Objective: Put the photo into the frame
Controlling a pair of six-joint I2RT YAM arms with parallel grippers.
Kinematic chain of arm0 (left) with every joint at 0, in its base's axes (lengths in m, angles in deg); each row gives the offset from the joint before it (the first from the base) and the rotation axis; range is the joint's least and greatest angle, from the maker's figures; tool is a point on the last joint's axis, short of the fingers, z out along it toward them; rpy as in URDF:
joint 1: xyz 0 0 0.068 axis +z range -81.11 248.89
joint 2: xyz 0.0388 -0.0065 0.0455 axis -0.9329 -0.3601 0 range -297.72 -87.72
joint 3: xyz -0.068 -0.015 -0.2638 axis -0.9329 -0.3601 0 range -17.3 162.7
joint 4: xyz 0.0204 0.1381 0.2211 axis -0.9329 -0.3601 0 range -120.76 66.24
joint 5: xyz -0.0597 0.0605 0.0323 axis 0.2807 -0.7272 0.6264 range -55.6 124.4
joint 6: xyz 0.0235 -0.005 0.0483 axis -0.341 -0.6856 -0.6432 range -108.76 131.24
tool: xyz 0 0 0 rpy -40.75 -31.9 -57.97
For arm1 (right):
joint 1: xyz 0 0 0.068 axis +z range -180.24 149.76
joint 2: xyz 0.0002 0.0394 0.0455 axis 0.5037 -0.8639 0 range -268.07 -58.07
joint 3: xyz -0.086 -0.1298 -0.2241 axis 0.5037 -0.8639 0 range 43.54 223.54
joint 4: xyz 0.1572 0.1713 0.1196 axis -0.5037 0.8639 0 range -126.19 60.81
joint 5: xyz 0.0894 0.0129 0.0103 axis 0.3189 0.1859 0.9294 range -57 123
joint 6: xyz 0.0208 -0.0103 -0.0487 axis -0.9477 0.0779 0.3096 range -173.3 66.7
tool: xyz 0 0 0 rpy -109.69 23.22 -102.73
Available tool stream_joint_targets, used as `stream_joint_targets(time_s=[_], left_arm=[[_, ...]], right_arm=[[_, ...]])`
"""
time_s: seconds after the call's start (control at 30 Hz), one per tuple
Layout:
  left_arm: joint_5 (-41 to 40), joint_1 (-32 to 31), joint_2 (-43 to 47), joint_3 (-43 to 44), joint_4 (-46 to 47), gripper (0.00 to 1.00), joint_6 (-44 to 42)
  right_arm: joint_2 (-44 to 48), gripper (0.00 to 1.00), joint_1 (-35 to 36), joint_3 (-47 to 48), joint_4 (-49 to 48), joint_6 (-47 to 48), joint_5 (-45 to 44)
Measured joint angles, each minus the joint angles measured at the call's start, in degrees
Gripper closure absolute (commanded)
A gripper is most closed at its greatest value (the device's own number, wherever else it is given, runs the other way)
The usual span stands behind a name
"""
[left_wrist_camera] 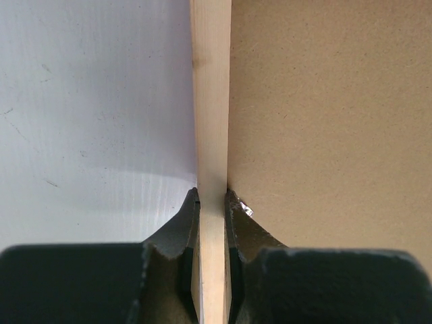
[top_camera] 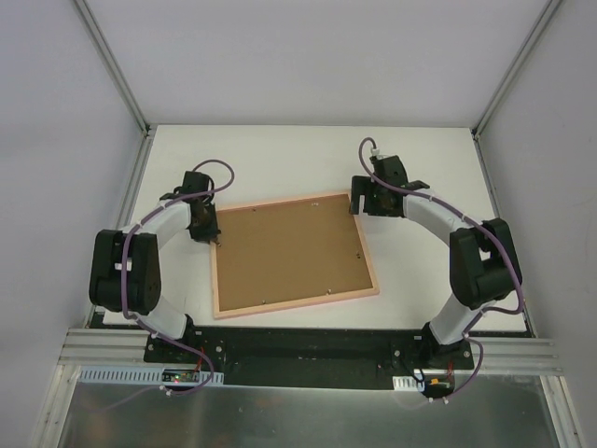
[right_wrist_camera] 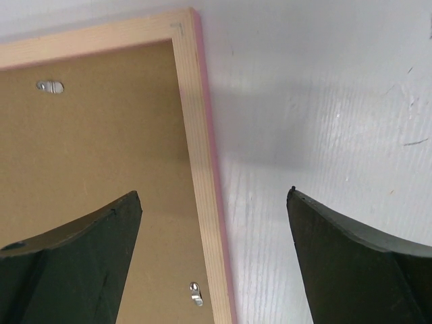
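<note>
Seen from above, the black-and-white left arm (top_camera: 140,266) and its twin, the right arm (top_camera: 476,261), two in all, curve in from the near edge of a white table (top_camera: 280,154) toward one large rectangular picture frame (top_camera: 294,303) with a thin salmon-pink wooden border. It lies flat and slightly askew at mid-table, back side up, filled by a single plain brown cardboard backing board (top_camera: 289,252). The left gripper (top_camera: 207,233) sits at the frame's left rail near the far corner; the right gripper (top_camera: 359,201) is at the far right corner. The left wrist view shows the two dark fingers (left_wrist_camera: 182,229) straddling the pale wooden rail (left_wrist_camera: 210,101), jaws drawn in and pinching it, table on one side and board on the other. In the right wrist view the jaws are spread wide, one finger (right_wrist_camera: 81,250) over the board and the other over bare table, with the frame's corner between them. Two small metal tabs (right_wrist_camera: 50,86) show on the board there.
</note>
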Motion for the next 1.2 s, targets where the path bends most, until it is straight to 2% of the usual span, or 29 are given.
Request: stream_joint_targets(time_s=[0.33, 0.5, 0.57, 0.6, 0.73, 1.03, 1.2], left_arm=[[1.33, 0.11, -5.16, 6.58, -3.78, 1.0, 0.31], [2.38, 0.9, -5.46, 7.32, -4.92, 0.84, 0.39], [2.54, 1.14, -5.46, 7.52, -5.38, 0.77, 0.59], [2.56, 1.14, -5.46, 7.89, -5.81, 0.7, 1.14], [2.93, 1.14, -5.46, 8.94, -5.79, 0.61, 1.81], [4.26, 1.14, -3.76, 8.41, -4.55, 0.67, 5.88], [2.71, 1.14, 5.01, 0.66, -2.82, 0.66, 11.34]], right_arm=[[7.58, 0.1, 2.67, -12.5, -0.17, -0.52, 1.22], [9.55, 0.09, 2.89, -15.47, -0.96, -0.63, 1.25], [9.55, 0.09, 2.91, -16.31, -1.18, -0.63, 1.4], [9.55, 0.09, 3.06, -17.2, -1.27, -0.63, 1.7], [9.9, 0.09, 3.76, -17.79, -1.27, -0.61, 1.64], [11.06, 0.1, 6.1, -18.64, -1.36, -0.61, 1.22], [11.06, 0.14, 7.34, -19.37, -1.31, -0.61, 0.0]])
